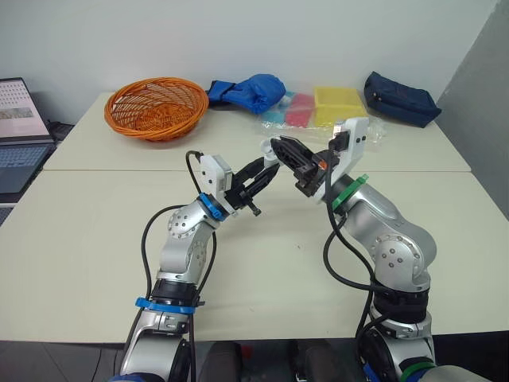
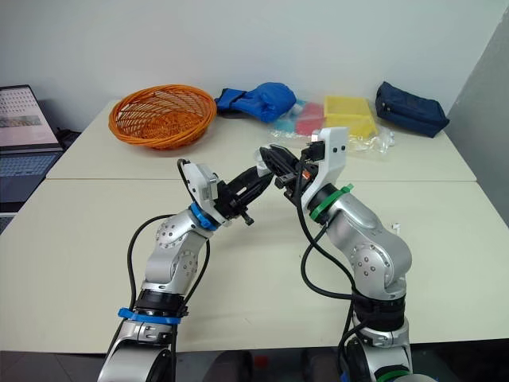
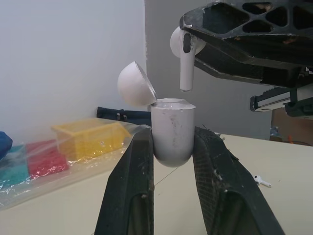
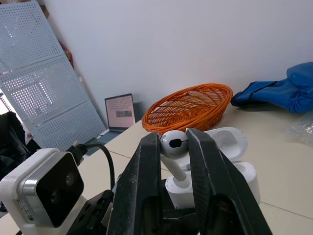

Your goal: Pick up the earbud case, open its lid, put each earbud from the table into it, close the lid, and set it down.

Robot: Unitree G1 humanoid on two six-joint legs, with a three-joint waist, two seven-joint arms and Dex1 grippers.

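Over the table (image 1: 79,239), at the centre of the head views, the grippers meet. The left gripper (image 1: 265,172) clamps the case (image 3: 171,132), whose lid stands open. The right gripper (image 1: 286,151) pinches an earbud (image 3: 185,58) just above the case mouth, not yet seated. A second earbud (image 2: 395,228) lies on the table, right of centre. Pickup and opening look done. Both insertions, closing and setting down are left.

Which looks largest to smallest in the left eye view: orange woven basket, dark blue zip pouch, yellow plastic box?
1. orange woven basket
2. dark blue zip pouch
3. yellow plastic box
The pouch and box look close, so that pair is less sure.
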